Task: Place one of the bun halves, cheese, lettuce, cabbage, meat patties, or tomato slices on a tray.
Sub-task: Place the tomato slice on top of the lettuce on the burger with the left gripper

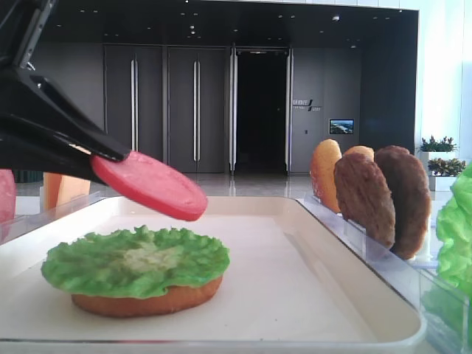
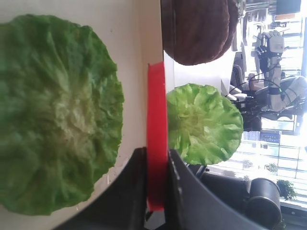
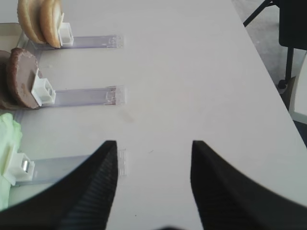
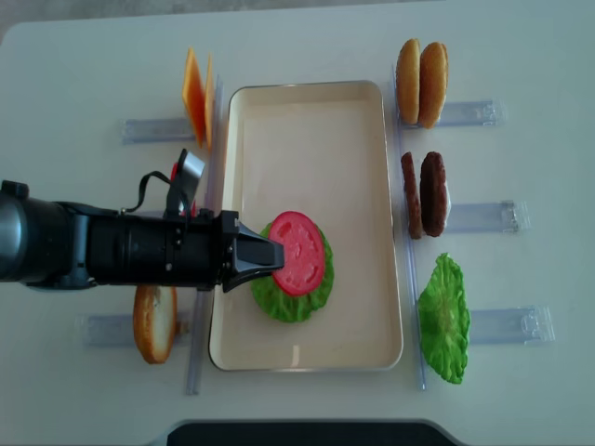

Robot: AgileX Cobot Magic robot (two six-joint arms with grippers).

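My left gripper (image 4: 274,253) is shut on a red tomato slice (image 4: 302,253), pinching its edge. The slice hangs tilted just above a green lettuce (image 4: 279,299) leaf, which lies on a bun half (image 1: 147,302) in the cream tray (image 4: 307,121). In the left wrist view the tomato slice (image 2: 157,115) shows edge-on between the left gripper's (image 2: 157,152) black jaws, with the lettuce (image 2: 53,115) to its left. From the low side view the tomato slice (image 1: 155,186) floats apart from the lettuce (image 1: 136,262). My right gripper (image 3: 153,146) is open over bare table.
Clear racks flank the tray: cheese (image 4: 195,107) and a bun half (image 4: 154,322) on the left; bun halves (image 4: 420,70), meat patties (image 4: 423,193) and a second lettuce leaf (image 4: 444,318) on the right. The left arm lies across the left racks.
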